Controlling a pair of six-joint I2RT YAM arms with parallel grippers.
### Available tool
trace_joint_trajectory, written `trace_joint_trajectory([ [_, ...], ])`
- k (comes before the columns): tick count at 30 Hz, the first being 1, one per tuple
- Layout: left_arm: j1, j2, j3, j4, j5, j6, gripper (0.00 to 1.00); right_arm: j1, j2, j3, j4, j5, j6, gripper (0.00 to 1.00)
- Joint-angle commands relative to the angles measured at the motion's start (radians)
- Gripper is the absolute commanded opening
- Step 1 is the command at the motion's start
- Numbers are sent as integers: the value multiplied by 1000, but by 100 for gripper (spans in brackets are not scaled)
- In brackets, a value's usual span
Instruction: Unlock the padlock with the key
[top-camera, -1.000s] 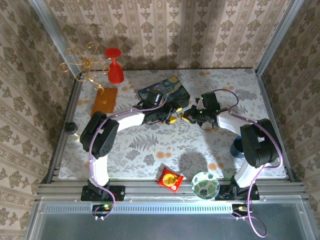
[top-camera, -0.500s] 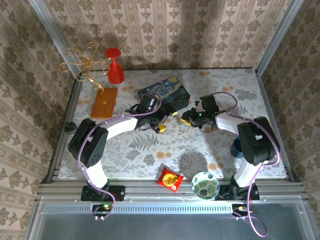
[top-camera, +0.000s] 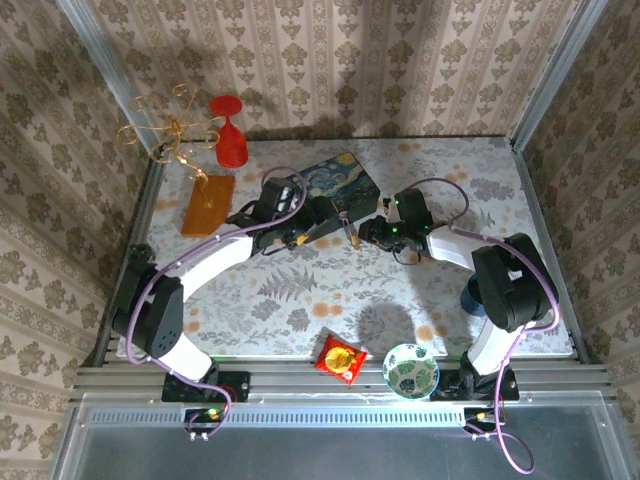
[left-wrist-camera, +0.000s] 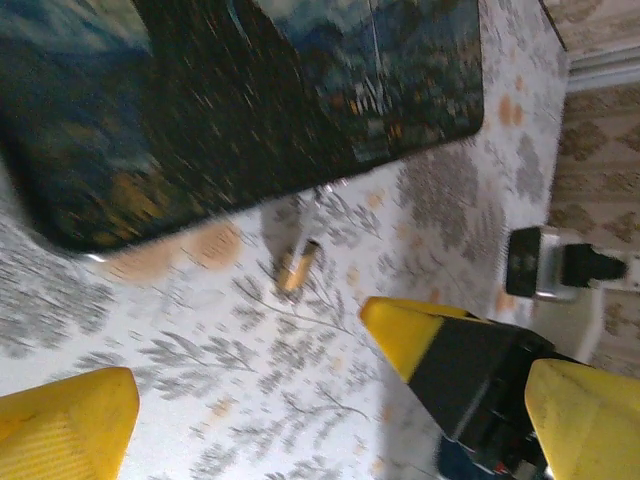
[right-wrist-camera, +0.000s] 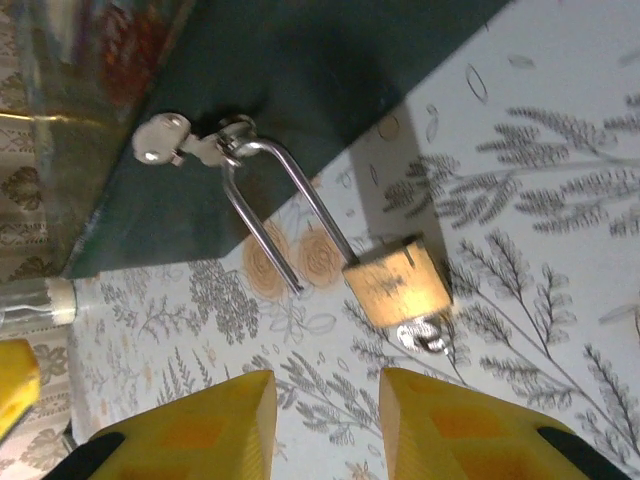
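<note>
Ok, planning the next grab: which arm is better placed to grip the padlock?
The right arm: the padlock sits close ahead of its open jaws. The left arm holds its open jaws farther back.

Padlock (right-wrist-camera: 395, 285) on table (right-wrist-camera: 540, 200) just before box (right-wrist-camera: 300, 60)

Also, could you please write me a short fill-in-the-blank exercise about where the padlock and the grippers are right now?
1. The padlock is on the table just in front of the dark blue ___.
2. The right gripper, close to the padlock, is ___ and holds nothing.
3. The red glass stands at the far ___ corner of the table.

Missing words: box; open; left.
</note>
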Motion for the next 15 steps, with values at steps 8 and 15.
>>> trace_joint_trajectory([
  [8,39,33,167,-213,-305,306,100,25,129,81,131,77,-43,29],
  [15,67,174,287,-253,-363,436,100,24,149,76,172,87,-49,31],
])
